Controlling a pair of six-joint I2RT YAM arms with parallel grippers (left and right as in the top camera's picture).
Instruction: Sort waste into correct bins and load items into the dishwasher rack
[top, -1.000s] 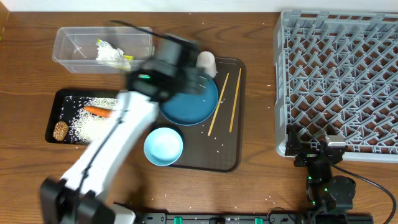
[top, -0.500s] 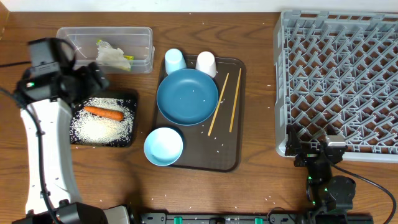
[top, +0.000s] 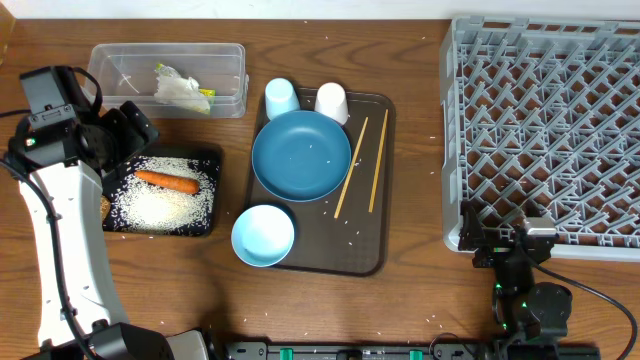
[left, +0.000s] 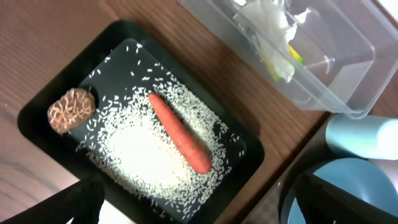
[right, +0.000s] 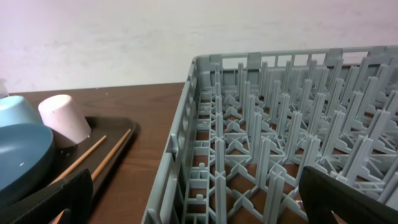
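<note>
- Left wrist view: my left gripper (left: 205, 206) spread, empty, high above the shallow black rectangular tray (left: 118, 46) holding the orange carrot (left: 179, 134).
- I might clip that tray, scattering white rice grains (left: 143, 158).
- Right gripper (right: 199, 205), far right of it, also spread.

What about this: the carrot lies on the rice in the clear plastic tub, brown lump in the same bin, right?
No. The carrot is lying on the rice in the black tray, not the clear plastic tub, as the left wrist view shows; the brown lump shares it.
</note>
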